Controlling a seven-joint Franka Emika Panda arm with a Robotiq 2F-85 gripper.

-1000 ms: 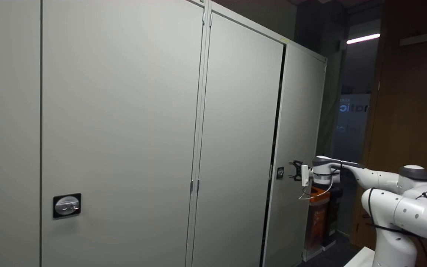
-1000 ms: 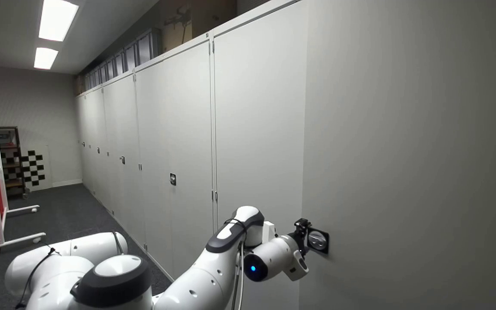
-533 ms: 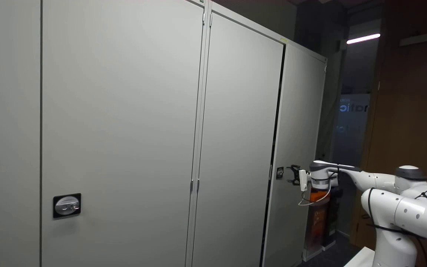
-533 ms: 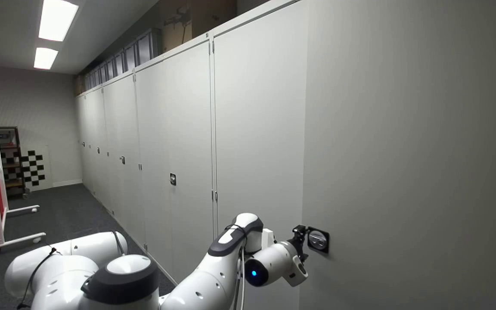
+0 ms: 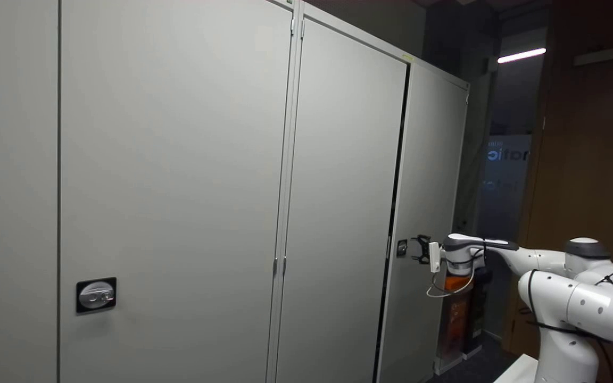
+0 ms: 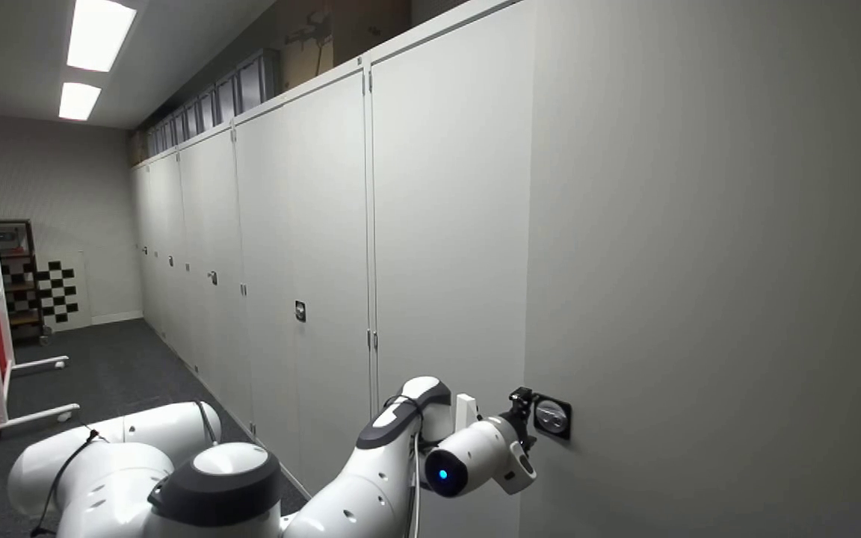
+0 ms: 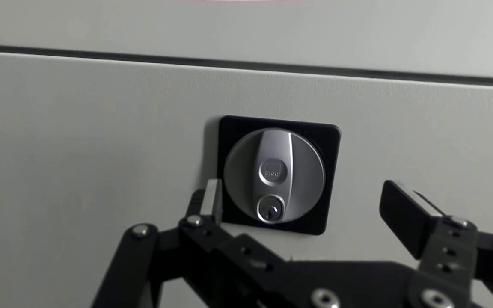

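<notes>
1. The claw [image 7: 302, 196] is held spread in front of a pale grey cabinet door [image 7: 79, 171], its fingers [image 7: 211, 197] set well apart.
2. Nearest to it is a round silver knob [image 7: 274, 175], mounted on a square black plate [image 7: 325, 141] that is fixed to the door.
3. The knob is crossed by a raised ridge [image 7: 275, 145]; a small round emblem [image 7: 273, 171] is set midway along it, and a key cylinder [image 7: 271, 208] is set at its lower end in the wrist view.
4. In that view, the left edge of the plate is overlapped by one fingertip, while the opposite fingertip is seen against bare door, to the right of the plate.
5. Whether the plate is actually touched cannot be told with certainty from these angles.
6. Above the plate in the wrist view, the door is bordered by a dark seam [image 7: 246, 65], slightly slanted.
7. In both exterior views, the claw is seen just beside the plate, carried at the end of a white arm [image 5: 599, 316].
8. In an exterior view, an orange-topped bin [image 5: 454, 319] is seen by the cabinet's end, and another lock [image 5: 96, 294] is seen well apart from the claw.
9. In an exterior view, grey boxes [image 6: 250, 86] are lined up on top of the cabinets, and a checkered panel [image 6: 57, 291] is seen near the far wall.
</notes>
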